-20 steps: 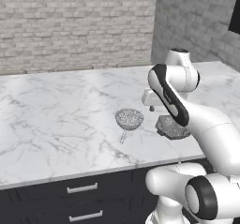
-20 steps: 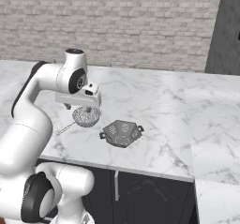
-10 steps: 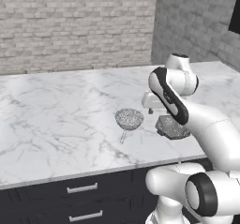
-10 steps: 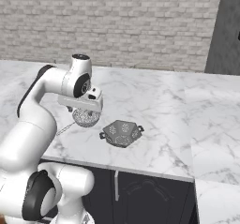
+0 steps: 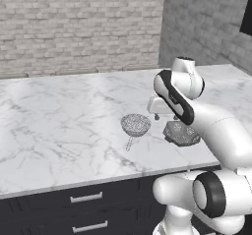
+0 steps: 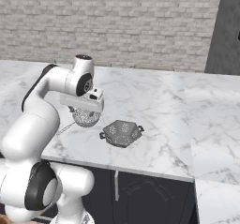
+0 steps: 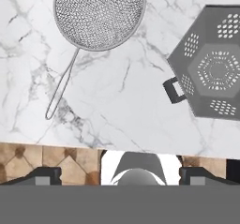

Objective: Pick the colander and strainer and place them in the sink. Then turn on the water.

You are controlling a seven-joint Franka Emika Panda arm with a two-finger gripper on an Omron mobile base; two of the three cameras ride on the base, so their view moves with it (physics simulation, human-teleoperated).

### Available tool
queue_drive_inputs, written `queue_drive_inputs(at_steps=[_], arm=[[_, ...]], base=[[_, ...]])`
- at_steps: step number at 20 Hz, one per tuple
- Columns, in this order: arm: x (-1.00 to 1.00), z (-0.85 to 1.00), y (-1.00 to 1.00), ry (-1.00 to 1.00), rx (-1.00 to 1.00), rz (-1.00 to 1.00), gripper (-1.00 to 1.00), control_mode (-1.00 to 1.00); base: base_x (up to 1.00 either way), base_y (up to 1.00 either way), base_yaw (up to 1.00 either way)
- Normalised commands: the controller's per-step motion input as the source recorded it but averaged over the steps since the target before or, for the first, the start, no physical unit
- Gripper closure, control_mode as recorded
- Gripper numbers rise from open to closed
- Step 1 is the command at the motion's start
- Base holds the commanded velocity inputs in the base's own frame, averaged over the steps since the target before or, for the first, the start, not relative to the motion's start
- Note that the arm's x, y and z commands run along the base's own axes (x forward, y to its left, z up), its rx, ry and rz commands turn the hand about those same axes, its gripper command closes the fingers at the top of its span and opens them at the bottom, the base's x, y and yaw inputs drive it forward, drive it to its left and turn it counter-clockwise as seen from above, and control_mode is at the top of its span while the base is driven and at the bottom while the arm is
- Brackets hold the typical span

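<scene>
Below the hand, up and to its left, lay the strainer [image 7: 98, 15]; the colander [image 7: 212, 68] sat to its right. The gripper [image 7: 120, 174] hung empty, fingers wide apart. Descending between them, it could nudge either bowl across the marble counter [image 7: 126, 110].

A kitchen: marble counter [image 5: 59, 116] over dark drawers [image 5: 86, 197], brick wall [image 5: 74, 27] behind.

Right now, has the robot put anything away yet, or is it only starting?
Only starting. Nothing looks done: the strainer and the colander both sit on the marble counter. The gripper is open and empty above them. Both pickups and the water remain.
</scene>
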Motion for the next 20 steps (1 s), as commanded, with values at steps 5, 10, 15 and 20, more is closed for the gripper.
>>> queue_drive_inputs(at_steps=[5, 10, 15, 20], arm=[[0.15, -0.11, 0.0, 0.02, 0.0, -0.02, -1.0, -1.0], [0.19, -0.25, 0.01, 0.01, 0.0, -0.02, -1.0, -1.0], [0.21, -0.28, 0.02, 0.02, 0.0, -0.02, -1.0, -1.0], [0.23, -0.2, 0.02, 0.04, 0.0, -0.01, -1.0, -1.0]], base=[[0.0, 0.0, 0.0], [0.0, 0.0, 0.0], [0.0, 0.0, 0.0], [0.0, 0.0, 0.0]])
